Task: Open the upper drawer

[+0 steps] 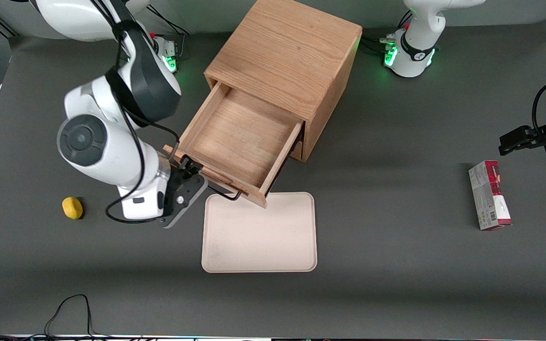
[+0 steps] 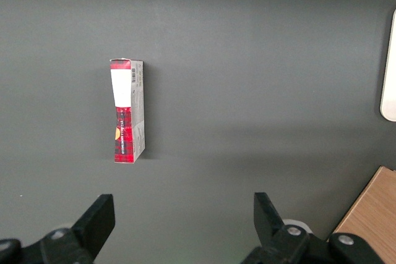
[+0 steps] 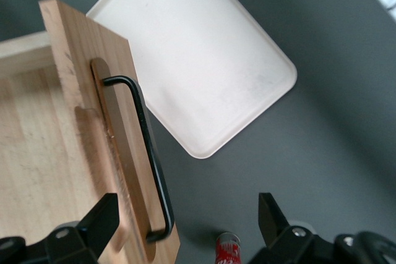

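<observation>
The light oak cabinet (image 1: 287,52) stands at the middle of the table. Its upper drawer (image 1: 240,137) is pulled far out and its wooden inside is empty. The thin black bar handle (image 1: 223,193) is on the drawer front, facing the tray. My right gripper (image 1: 192,173) is open at the handle's end toward the working arm. In the right wrist view the handle (image 3: 151,165) lies between the spread fingers (image 3: 99,221), close to one of them, and neither touches it. The gripper (image 3: 185,214) holds nothing. The lower drawer is mostly hidden beneath the upper one.
A beige tray (image 1: 259,232) lies on the table in front of the drawer, also in the wrist view (image 3: 204,60). A small yellow object (image 1: 72,207) lies toward the working arm's end. A red and white box (image 1: 489,194) lies toward the parked arm's end.
</observation>
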